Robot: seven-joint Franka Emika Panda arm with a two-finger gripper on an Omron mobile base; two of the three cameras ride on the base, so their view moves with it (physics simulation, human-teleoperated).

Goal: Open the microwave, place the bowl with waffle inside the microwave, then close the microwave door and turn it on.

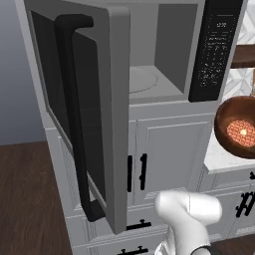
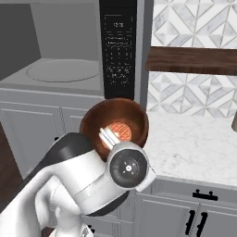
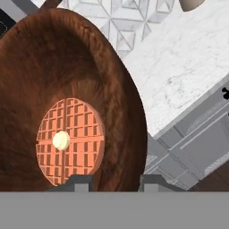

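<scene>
The microwave stands open, and its pale cavity with the round turntable is bare. The microwave door swings out to the left, its black bar handle facing me. Just below the black control panel, the copper-brown bowl hangs tilted in the air above the counter's front edge. The waffle with its pale dot lies inside. My gripper is shut on the bowl's near rim, one fingertip inside and one outside. The same bowl appears at the right edge of the left base view.
A white marble counter runs right of the microwave, under a dark wood shelf and a patterned tile wall. Grey cabinets with black handles sit below. A pale object stands far right on the counter.
</scene>
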